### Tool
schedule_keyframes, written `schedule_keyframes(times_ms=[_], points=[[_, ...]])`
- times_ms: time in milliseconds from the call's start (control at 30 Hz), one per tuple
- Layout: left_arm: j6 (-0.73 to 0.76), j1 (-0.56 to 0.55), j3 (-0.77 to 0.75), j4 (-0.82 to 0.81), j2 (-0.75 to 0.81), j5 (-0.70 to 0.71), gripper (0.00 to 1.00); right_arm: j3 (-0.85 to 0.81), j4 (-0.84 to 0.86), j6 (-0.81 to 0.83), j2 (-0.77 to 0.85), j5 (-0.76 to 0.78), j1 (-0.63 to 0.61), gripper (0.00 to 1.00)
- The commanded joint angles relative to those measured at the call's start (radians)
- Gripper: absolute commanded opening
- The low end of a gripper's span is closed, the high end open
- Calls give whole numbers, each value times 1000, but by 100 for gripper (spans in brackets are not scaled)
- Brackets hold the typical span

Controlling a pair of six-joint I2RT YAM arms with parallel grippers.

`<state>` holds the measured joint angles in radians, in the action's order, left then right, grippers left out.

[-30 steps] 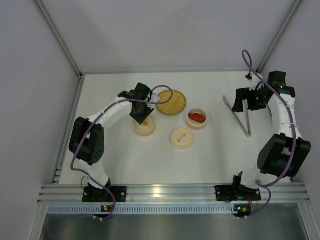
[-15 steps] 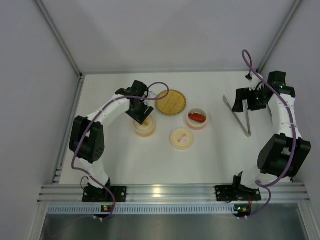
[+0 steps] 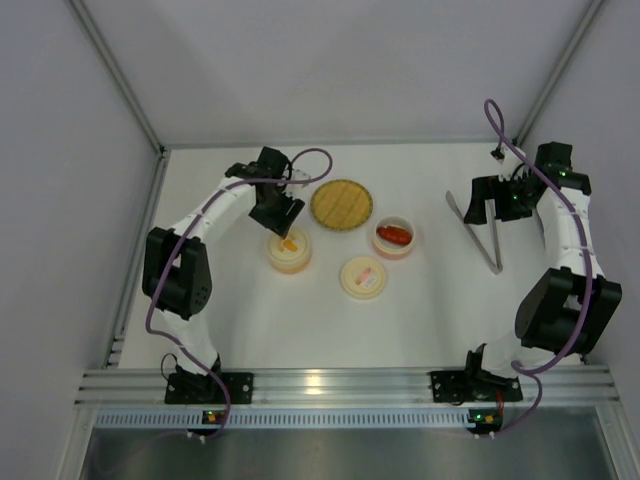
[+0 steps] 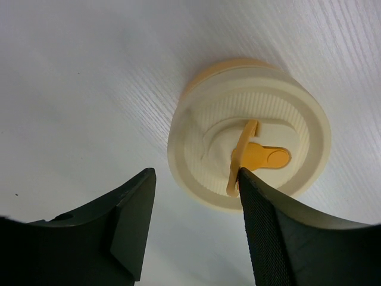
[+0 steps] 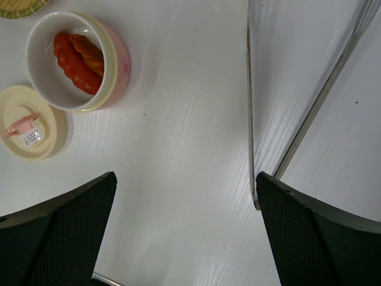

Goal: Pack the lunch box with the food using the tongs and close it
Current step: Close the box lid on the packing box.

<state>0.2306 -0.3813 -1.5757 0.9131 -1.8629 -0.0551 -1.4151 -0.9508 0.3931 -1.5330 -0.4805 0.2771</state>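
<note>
Left gripper (image 4: 195,174): jaws released above the lidded tub (image 4: 280,107). Right gripper (image 5: 184,176): jaws spread wide near the tongs (image 5: 249,119) on the worktop (image 5: 178,89).

white table (image 3: 430,300) | tongs (image 3: 483,238) | woven plate (image 3: 342,203) | bowl (image 3: 394,255) | orange-tab tub (image 3: 289,255) | pink-tab lid (image 3: 363,278)

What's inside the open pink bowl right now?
Glossy red sausage pieces lie together in the pink bowl, against its white interior. Whatever sits beneath them is covered; no white ball shows.
</note>
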Motion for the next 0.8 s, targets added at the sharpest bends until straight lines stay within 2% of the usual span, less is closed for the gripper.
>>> schedule_keyframes(times_ms=[0, 433, 533, 767], points=[[-13, 19, -53, 30, -15, -15, 62, -36, -17, 16, -1, -24, -6, 99], [-14, 47, -9, 1, -48, 0, 53, -33, -17, 16, -1, -21, -6, 99], [-14, 48, 0, -8, -50, 6, 48, -33, -19, 21, -1, -17, -6, 99], [-28, 51, 10, -8, -48, 8, 46, -44, -25, 18, 2, -26, -6, 99]])
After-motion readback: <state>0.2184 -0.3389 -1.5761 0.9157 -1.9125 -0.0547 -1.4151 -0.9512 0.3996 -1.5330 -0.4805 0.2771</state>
